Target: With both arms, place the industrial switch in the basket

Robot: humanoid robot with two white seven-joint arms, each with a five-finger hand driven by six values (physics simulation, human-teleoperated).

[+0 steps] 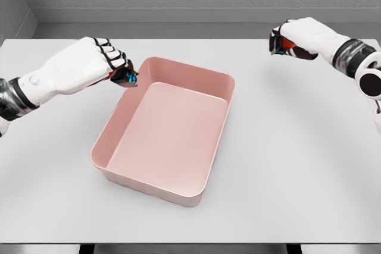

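Left robot hand (pixel 113 63) curls around a small switch (pixel 131 78) just beside the basket (pixel 119 129) rim; right robot hand (pixel 286 40) is fisted, well apart.

Basket (pixel 119 124) mid-table (pixel 297 147); left hand (pixel 89 60) at its far-left corner; right hand (pixel 297 37) far right

One pink basket (pixel 162 147) sits at the frame's center on one white table (pixel 297 165), flanked by two white robot hands, the left hand (pixel 89 63) and the right hand (pixel 297 38), at upper left and upper right.
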